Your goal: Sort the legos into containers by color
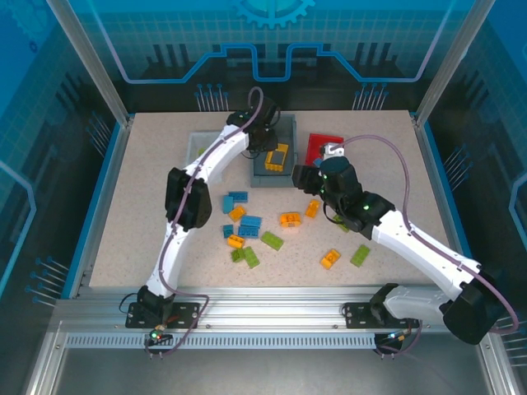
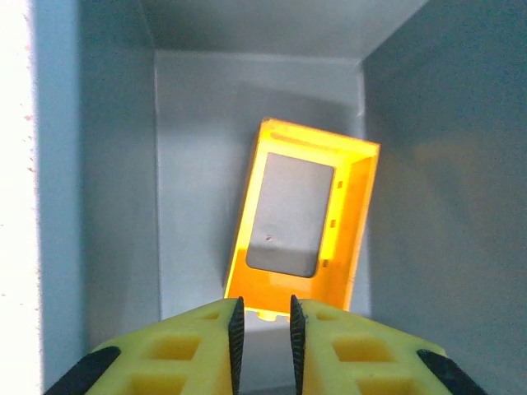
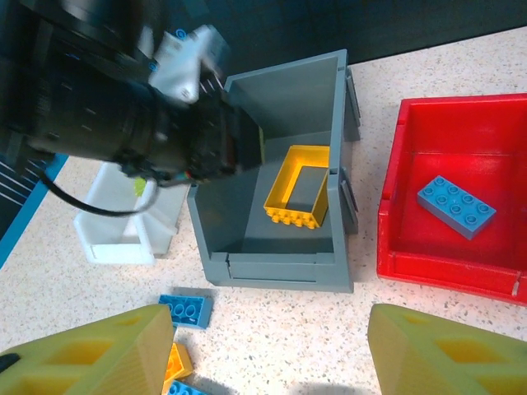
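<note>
On the left stands the white bin [image 3: 123,239], just beside the grey bin [image 3: 280,271]. My left gripper [image 2: 263,329] hangs inside the grey bin, its fingers all but closed with a thin slit between them and nothing in it. Just past its tips, the yellow open-frame piece [image 2: 358,214] lies on the grey floor. Right of that, close by, a blue brick [image 3: 455,206] lies in the red bin [image 3: 395,263]. My right gripper [image 3: 268,337] hovers near these bins, fingers spread wide and empty. From the top view, blue [image 1: 239,202], orange [image 1: 288,220] and green [image 1: 272,240] legos lie scattered on the table [image 1: 148,197] between the arms.
</note>
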{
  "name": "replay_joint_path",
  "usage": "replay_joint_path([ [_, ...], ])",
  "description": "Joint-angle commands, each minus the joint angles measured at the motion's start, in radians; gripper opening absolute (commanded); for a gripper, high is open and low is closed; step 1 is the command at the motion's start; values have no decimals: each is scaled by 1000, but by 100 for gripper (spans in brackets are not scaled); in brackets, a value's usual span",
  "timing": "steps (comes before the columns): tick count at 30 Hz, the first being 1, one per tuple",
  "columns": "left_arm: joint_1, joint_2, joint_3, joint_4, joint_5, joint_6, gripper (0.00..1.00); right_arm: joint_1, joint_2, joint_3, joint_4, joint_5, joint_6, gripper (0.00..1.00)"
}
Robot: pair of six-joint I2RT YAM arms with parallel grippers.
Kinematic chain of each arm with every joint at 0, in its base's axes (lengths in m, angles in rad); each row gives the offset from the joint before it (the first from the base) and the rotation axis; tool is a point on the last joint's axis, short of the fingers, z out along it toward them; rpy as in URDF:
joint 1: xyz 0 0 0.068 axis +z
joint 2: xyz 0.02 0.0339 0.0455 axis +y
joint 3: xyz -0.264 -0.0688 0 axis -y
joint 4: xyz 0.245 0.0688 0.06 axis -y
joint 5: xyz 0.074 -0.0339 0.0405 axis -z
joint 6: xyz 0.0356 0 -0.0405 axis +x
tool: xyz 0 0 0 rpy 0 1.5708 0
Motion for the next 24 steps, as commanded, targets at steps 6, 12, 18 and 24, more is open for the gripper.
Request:
replay_joint_path([
  [6, -4, -441, -342, 86, -6, -45, 26, 4, -98, 7, -85, -9, -71, 65],
  [12, -2, -746, -714, 80, -22, -49, 31, 77, -132, 1, -163, -49, -116, 66],
  [18, -17, -1018, -1132, 91, 90, -166, 36, 252, -122, -34, -222, -56, -74, 65],
  [24, -149, -1183, -1483, 185, 164, -371, 46, 439, -63, -91, -242, -35, -15, 66],
])
